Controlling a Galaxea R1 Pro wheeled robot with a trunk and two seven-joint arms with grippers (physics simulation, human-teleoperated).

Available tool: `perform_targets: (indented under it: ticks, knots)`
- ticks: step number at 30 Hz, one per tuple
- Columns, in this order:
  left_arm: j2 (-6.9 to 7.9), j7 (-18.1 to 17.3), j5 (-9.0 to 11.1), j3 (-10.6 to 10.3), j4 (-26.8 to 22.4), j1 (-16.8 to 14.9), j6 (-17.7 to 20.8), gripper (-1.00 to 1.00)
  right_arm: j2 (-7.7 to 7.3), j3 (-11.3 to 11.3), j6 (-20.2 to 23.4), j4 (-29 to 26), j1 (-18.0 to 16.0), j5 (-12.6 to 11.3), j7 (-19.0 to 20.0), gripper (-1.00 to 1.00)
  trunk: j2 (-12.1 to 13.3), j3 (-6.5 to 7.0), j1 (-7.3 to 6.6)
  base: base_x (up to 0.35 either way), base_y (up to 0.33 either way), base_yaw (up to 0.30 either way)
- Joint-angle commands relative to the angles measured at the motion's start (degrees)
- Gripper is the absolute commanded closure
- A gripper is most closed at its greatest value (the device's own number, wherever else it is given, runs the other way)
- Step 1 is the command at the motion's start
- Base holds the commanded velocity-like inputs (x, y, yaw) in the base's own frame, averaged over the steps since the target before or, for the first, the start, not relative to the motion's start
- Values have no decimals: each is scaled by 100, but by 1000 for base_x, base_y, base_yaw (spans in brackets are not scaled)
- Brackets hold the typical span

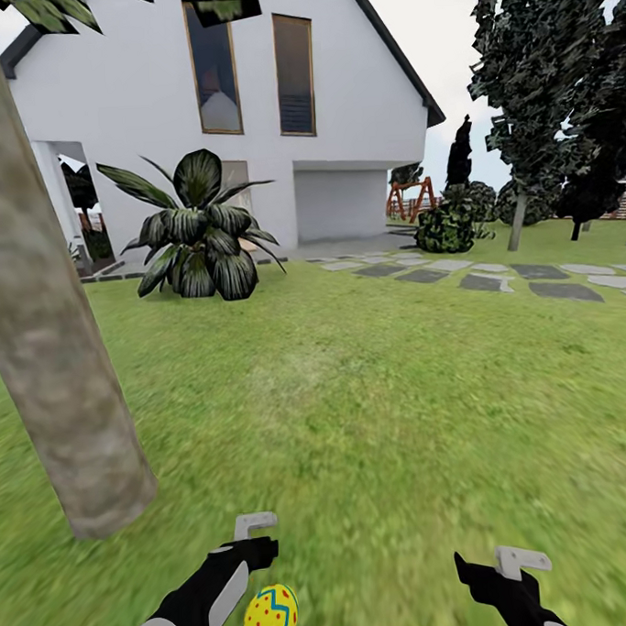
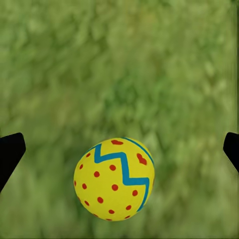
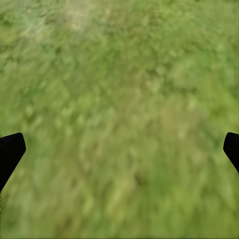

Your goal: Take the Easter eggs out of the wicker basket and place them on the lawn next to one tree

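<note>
One yellow Easter egg point(image 1: 270, 614) with a blue zigzag and red dots is low on the lawn point(image 1: 355, 412), a short way right of the thick grey-brown tree trunk point(image 1: 59, 363). My left gripper point(image 1: 252, 550) hangs just over it. In the left wrist view the egg point(image 2: 114, 179) lies between the widely parted fingers point(image 2: 10, 152), touching neither, so the left gripper point(image 2: 124, 144) is open. My right gripper point(image 1: 478, 570) is open over bare grass point(image 3: 119, 99), with nothing between its fingertips point(image 3: 10, 152). The wicker basket and the other two eggs are out of view.
A broad-leaved plant point(image 1: 199, 232) stands ahead before the white house point(image 1: 338, 91). A grey stepping-stone path point(image 1: 495, 280) crosses at the right, with a shrub point(image 1: 451, 223) and dark trees point(image 1: 549, 89) behind it. Open grass lies ahead and to the right.
</note>
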Motion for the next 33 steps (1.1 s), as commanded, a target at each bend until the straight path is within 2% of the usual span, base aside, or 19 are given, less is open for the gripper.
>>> perform_targets:
  ticks: [1,33]
  knots:
    - [6,52,59,-48,-11,-3,21,-100,7,-23,29,-9,-3,27,47,-100,1,17,-4,0,0,0]
    - [-3,52,48,-57,2,-3,-61,-100,1,-24,4,69,-3,32,47,-100,1284,591,-707,0,0,0]
